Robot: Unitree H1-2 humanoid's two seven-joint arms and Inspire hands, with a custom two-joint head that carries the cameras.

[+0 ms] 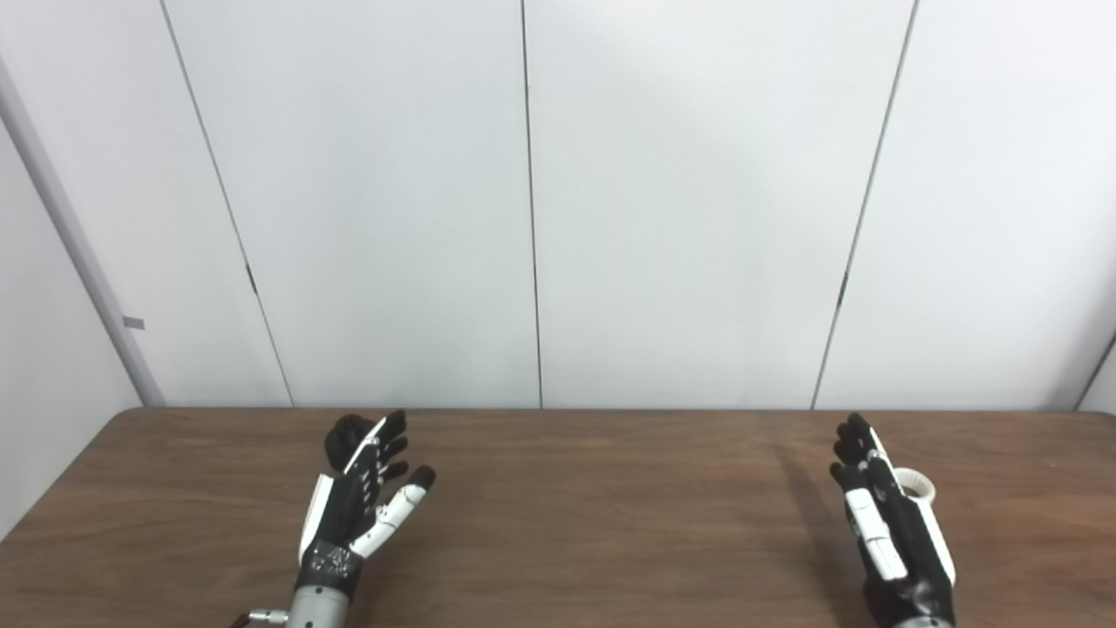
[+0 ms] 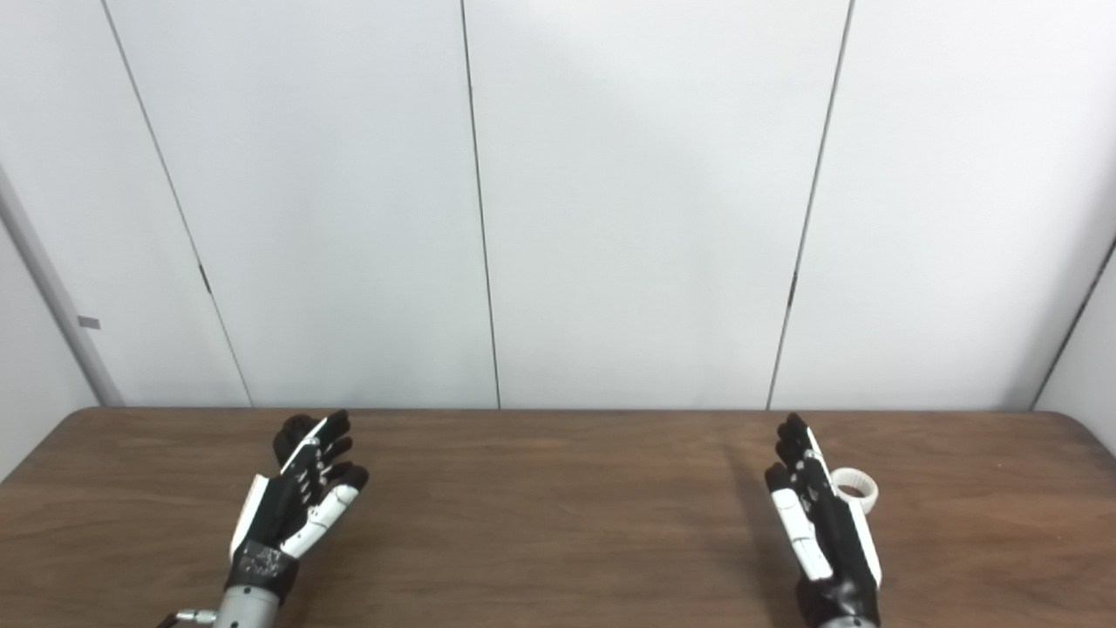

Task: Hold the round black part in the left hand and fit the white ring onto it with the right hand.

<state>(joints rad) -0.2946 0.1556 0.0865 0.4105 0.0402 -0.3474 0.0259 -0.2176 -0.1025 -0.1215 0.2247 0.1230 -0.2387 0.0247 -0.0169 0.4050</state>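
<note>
Black part and white ring sit half-hidden behind the spread, empty left hand and right hand.

Wood-grain table, plastic-looking parts and hands

The table shows brown wood grain with a smooth, low sheen; on it the round black part looks matt, the white ring like smooth plastic. The left hand and right hand have glossy white and black shells.

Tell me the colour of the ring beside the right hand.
White; the ring lies on the brown table beside the right hand, clearest in the right eye view.
</note>
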